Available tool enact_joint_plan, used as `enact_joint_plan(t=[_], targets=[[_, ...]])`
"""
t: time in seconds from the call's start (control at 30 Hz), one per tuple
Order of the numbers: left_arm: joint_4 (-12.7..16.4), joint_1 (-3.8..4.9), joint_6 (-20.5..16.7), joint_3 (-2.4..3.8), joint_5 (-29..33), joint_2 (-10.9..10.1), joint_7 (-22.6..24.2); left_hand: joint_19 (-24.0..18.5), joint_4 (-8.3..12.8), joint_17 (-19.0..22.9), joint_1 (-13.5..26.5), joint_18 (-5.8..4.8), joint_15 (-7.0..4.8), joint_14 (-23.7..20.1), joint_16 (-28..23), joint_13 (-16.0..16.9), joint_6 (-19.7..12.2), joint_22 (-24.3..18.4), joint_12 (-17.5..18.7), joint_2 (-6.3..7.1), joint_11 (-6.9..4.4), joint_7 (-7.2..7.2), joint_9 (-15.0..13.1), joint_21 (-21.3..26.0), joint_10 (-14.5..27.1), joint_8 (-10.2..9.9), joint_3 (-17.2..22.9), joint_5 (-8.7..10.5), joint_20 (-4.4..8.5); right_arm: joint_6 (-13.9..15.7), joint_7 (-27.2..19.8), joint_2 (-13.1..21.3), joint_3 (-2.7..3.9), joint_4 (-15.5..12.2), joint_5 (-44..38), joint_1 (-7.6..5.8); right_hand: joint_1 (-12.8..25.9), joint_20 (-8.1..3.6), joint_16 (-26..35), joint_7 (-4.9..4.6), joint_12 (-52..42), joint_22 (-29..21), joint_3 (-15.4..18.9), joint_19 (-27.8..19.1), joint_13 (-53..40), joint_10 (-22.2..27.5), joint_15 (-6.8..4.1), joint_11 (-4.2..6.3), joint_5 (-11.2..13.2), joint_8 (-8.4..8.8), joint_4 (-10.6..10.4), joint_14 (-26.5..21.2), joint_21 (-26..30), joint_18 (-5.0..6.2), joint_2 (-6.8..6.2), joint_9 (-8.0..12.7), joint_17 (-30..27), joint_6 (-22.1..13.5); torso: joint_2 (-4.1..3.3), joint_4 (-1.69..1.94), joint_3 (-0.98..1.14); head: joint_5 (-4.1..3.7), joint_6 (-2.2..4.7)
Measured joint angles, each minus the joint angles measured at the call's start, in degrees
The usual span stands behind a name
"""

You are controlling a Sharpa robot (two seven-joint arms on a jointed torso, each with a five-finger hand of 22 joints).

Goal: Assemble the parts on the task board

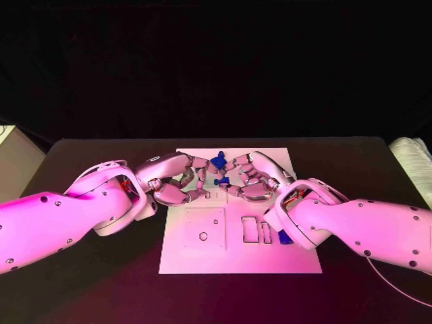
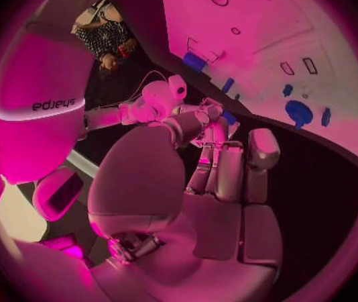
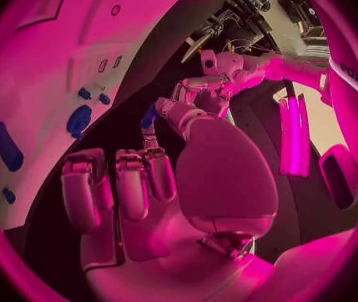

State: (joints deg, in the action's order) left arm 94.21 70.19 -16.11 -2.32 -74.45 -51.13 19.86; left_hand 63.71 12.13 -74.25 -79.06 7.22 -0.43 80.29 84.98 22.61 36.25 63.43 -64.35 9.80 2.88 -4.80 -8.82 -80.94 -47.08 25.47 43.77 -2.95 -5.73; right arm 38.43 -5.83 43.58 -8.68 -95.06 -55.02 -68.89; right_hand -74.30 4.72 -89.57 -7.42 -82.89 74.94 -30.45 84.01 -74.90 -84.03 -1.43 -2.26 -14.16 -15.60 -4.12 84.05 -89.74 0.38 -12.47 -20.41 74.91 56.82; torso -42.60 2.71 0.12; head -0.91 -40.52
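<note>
- Two silver many-fingered hands meet over the far half of the white rectangular task board (image 1: 240,260), which lies in the middle of the black table (image 1: 79,290).
- Left hand (image 1: 174,181) has its fingers curled in toward the right hand; whether they close on anything cannot be told.
- Right hand (image 1: 253,177) faces it with its fingers bent, and a small blue part (image 1: 219,162) stands between the two hands at their fingertips. Which hand, if either, grips it cannot be told.
- Several more small blue pieces rest on the board: in the left wrist view, a larger round blue piece (image 2: 298,112) lies beside smaller ones (image 2: 287,89).
- One long blue piece (image 3: 7,145) lies on the board in the right wrist view, apart from the round one (image 3: 79,119).
- Rectangular recesses (image 1: 251,231) are cut into the board's near half.
</note>
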Motion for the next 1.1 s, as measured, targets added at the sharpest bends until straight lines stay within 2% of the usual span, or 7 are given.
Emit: enact_joint_plan(t=[0.23, 0.27, 0.3, 0.33, 0.4, 0.83, 1.1], targets=[[-0.3, 0.21, 0.08, 0.0, -2.61, 1.11, -2.52, 1.33, 0.29, -0.71, 0.17, -0.21, -0.27, 0.92, 0.62, 0.03, 0.0, 1.39, -1.09, 0.19, -0.01, 0.0, 0.0, -0.41, 0.02, 0.0, 0.68, 0.0, 0.28, -0.36, 0.07, -0.14, 0.0, -0.19, 0.14, -0.02, 0.0, 0.0, 0.0, 0.0, 0.0, -0.01, 0.0, 0.0, 0.0, 0.0, 0.0, 0.0, 0.0, 0.1, 0.0, 0.0, 0.0, 0.0, 0.0, 0.03, 0.0, 0.0, 0.02, -0.02, 0.02, 0.05, -0.13], [-0.32, 0.24, 0.1, 0.0, -2.87, 1.23, -2.8, 1.33, 0.21, -0.71, 0.29, -0.2, -0.18, 1.01, 0.62, 2.59, 0.0, 1.45, -1.09, 0.32, -0.01, 0.0, 0.0, -0.41, 0.02, 0.0, 0.76, 0.0, 0.28, -0.4, 0.08, -0.15, 0.0, -0.22, 0.15, -0.02, 0.0, 0.0, 0.0, 0.0, 0.0, -0.01, 0.0, 0.0, 0.0, 0.0, 0.0, 0.0, 0.0, 0.1, 0.0, 0.0, 0.0, 0.0, 0.0, 0.03, 0.0, 0.0, 0.02, -0.03, 0.02, 0.05, -0.14], [-0.33, 0.25, 0.12, 0.0, -3.01, 1.3, -2.96, 1.33, 0.22, -0.71, 0.29, -0.21, -0.18, 1.01, 0.62, 2.71, 0.0, 1.45, -1.09, 0.32, -0.01, 0.0, 0.0, -0.41, 0.02, 0.0, 0.76, 0.0, 0.28, -0.42, 0.08, -0.15, 0.0, -0.24, 0.15, -0.02, 0.0, 0.0, 0.0, 0.0, 0.0, -0.01, 0.0, 0.0, 0.0, 0.0, 0.0, 0.0, 0.0, 0.1, 0.0, 0.0, 0.0, 0.0, 0.0, 0.04, 0.0, 0.0, 0.02, -0.03, 0.02, 0.06, -0.15], [-0.35, 0.27, 0.15, 0.0, -3.22, 1.42, -3.22, 1.47, 0.28, -0.71, 0.22, -0.21, -0.18, 1.01, 0.62, 5.34, 0.0, 1.51, -1.09, 0.39, -0.09, 0.0, 0.0, -0.41, 0.11, 0.0, 0.83, 0.0, 0.15, -0.44, 0.09, -0.16, 0.0, -0.27, 0.16, -0.02, 0.0, 0.0, 0.0, 0.0, 0.0, -0.01, 0.0, 0.0, 0.0, 0.0, 0.0, 0.0, 0.0, 0.1, 0.0, 0.0, 0.0, 0.0, 0.0, 0.05, 0.0, 0.0, 0.02, -0.03, 0.02, 0.06, -0.17], [-0.4, 0.31, 0.22, 0.0, -3.63, 1.64, -3.74, 1.73, 0.28, -0.71, -0.17, -0.2, -0.18, 1.01, 0.62, 7.44, 0.0, 1.68, -1.3, 0.77, -0.2, 0.0, 0.0, -0.41, 0.22, 0.0, 0.83, 0.0, 0.29, -0.5, 0.11, -0.18, 0.0, -0.37, 0.18, -0.03, 0.0, 0.0, 0.0, 0.0, 0.0, -0.01, 0.0, 0.0, 0.0, 0.0, 0.0, 0.0, 0.0, 0.11, 0.0, 0.0, 0.0, 0.0, 0.0, 0.05, 0.0, 0.0, 0.01, -0.03, 0.02, 0.07, -0.2], [-0.78, 0.49, 1.28, 0.01, -5.19, 2.47, -5.61, 2.55, 0.06, -0.7, -0.27, -0.2, -0.39, 1.63, 1.11, 7.79, 0.44, 2.45, -1.86, 0.88, -0.21, 0.43, -0.01, -0.89, 0.22, 0.45, 1.39, 0.0, 0.3, -0.75, 0.24, -0.2, -0.01, -0.54, 0.19, -0.05, 0.0, 0.0, -0.22, -0.01, 0.0, -0.02, 0.0, 0.0, 0.0, 0.0, 0.0, 0.0, 0.0, -0.1, 0.0, 0.0, 0.0, 0.0, 0.0, 0.02, -0.01, -0.01, 0.01, -0.03, 0.01, -0.03, -0.47], [-0.81, 0.52, 1.96, 0.02, -5.55, 2.85, -5.95, 3.27, 0.21, -0.7, -0.15, -0.19, -0.4, 2.04, 1.37, 8.04, 1.56, 3.11, -2.26, 1.0, -0.21, 0.11, -0.09, -1.1, 0.22, 0.59, 1.86, 0.0, 0.6, -0.9, 0.35, -0.23, -0.01, -0.54, 0.19, -0.06, 0.0, 0.0, -0.22, -0.01, 0.0, -0.03, 0.0, 0.0, 0.0, 0.0, 0.0, 0.0, 0.0, -0.11, 0.0, 0.0, 0.0, 0.0, 0.0, 0.03, -0.01, -0.01, 0.03, 0.0, -0.01, -0.09, -0.64]])
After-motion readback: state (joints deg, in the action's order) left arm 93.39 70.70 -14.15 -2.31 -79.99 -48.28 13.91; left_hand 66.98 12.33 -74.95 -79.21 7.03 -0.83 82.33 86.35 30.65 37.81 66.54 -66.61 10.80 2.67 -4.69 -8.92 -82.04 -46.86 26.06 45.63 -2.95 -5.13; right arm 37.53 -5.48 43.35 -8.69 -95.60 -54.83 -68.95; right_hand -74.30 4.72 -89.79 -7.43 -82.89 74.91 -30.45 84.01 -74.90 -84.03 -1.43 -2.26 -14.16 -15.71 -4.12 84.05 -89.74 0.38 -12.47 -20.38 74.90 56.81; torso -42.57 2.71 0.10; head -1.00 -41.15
